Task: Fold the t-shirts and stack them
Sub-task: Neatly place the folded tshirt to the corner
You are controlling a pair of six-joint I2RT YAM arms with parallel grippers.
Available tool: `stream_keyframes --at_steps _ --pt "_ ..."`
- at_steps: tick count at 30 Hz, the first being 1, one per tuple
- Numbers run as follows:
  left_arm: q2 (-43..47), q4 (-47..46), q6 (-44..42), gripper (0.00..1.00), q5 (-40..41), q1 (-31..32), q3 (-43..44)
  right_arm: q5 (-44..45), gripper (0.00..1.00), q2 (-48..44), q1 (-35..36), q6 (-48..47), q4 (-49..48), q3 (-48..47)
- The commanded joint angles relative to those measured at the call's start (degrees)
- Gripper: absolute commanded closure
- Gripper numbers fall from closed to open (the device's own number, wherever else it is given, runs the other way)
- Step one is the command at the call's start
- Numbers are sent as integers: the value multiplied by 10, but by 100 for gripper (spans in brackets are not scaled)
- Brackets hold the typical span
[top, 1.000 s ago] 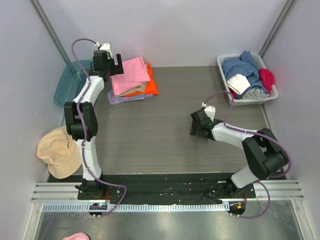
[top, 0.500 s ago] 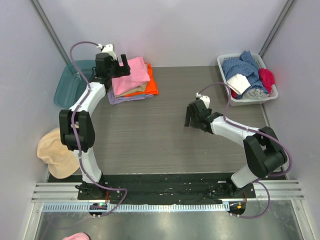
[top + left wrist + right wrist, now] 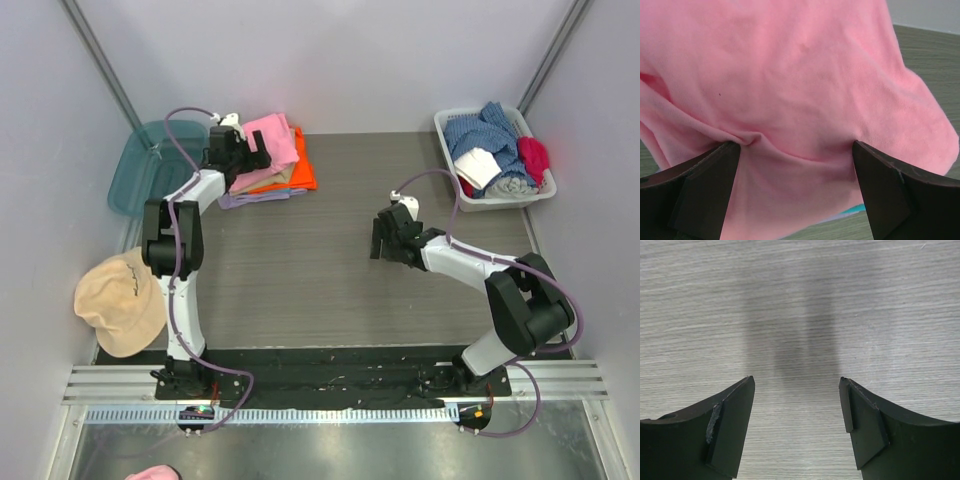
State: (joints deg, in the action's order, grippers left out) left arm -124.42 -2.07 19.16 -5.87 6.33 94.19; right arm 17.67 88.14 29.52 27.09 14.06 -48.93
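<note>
**A:** What takes up the most room?

**B:** The grey wood-grain tabletop (image 3: 320,290). Its middle lies bare between the two arms, and a pale wall closes off the far edge.

**A:** And the shirts?

**B:** The stack of folded t-shirts (image 3: 268,168) sits at the far left of the tabletop, close to that far edge. The bright pink t-shirt (image 3: 278,138) lies on top, soft and bulging, and the left wrist view shows a crease running across it. Under it the orange t-shirt (image 3: 304,172) juts out on the right. The tan t-shirt (image 3: 285,178) shows only as a thin strip, and the lilac t-shirt (image 3: 240,200) peeks out along the near side.

**A:** What hems them in?

**B:** The teal plastic bin (image 3: 130,180) lies just to the left, in the table's far corner. The white plastic basket (image 3: 510,200) of mixed clothes stands well apart at the far right. The round tan cap (image 3: 118,300) lies near the left arm.

**A:** The pincers?

**B:** The left gripper (image 3: 255,157) has its fingers spread wide. Their tips touch the pink cloth, which swells between them, unclamped. The right gripper (image 3: 380,240) hovers over bare wood with its fingers apart and nothing between them.
</note>
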Motion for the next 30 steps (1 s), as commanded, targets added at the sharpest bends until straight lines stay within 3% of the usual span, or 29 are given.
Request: stream_keyframes --at_steps 1,10,30 --pt "22 -42 2 0 -12 -14 23 7 24 -2 2 1 -10 3" --pt "52 -42 2 0 -35 -35 49 6 23 2 3 5 -16 13" --pt "-68 -79 55 0 -57 -61 117 8 24 50 3 1 -28 5"
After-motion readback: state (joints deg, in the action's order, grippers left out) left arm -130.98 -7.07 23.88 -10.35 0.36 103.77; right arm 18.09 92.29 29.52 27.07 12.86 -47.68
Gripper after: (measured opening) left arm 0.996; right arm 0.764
